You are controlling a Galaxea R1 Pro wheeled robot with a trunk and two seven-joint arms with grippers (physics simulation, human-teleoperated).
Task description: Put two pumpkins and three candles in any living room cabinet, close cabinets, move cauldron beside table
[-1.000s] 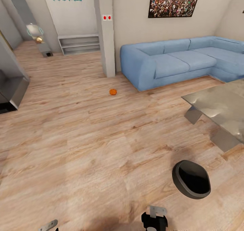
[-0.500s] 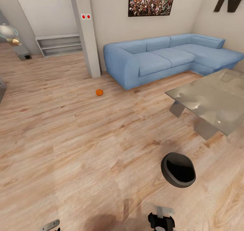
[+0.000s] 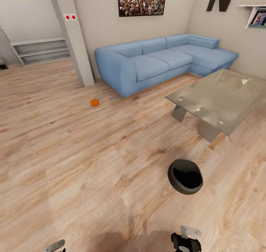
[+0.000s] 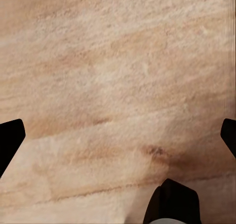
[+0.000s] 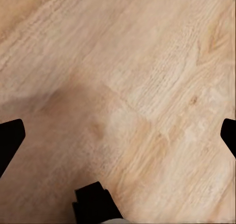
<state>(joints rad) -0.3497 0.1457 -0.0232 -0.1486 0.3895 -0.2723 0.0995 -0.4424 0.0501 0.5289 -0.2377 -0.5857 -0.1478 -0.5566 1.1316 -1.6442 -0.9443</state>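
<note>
Head view: we see a broad stretch of light wood-plank floor [image 3: 74, 163]. The round black cauldron with a wide dark mouth [image 3: 185, 176] stands on it, near the closest corner of the low rectangular coffee table with a reflective grey glass top [image 3: 218, 96] but apart from it, a strip of bare floor between them. One small round orange pumpkin [image 3: 94, 102] lies on the floor well to the left, between a pale square pillar [image 3: 74, 45] and the front edge of a long blue corner sofa [image 3: 162, 60]. The sofa runs along the far wall, beyond the table's far edge. Low white shelving [image 3: 40, 50] sits left of the pillar.

Wrist views: we see the left gripper [image 4: 118, 135] and the right gripper [image 5: 118, 135] above bare planks, each with its dark fingertips at opposite frame edges, spread wide and holding nothing.
</note>
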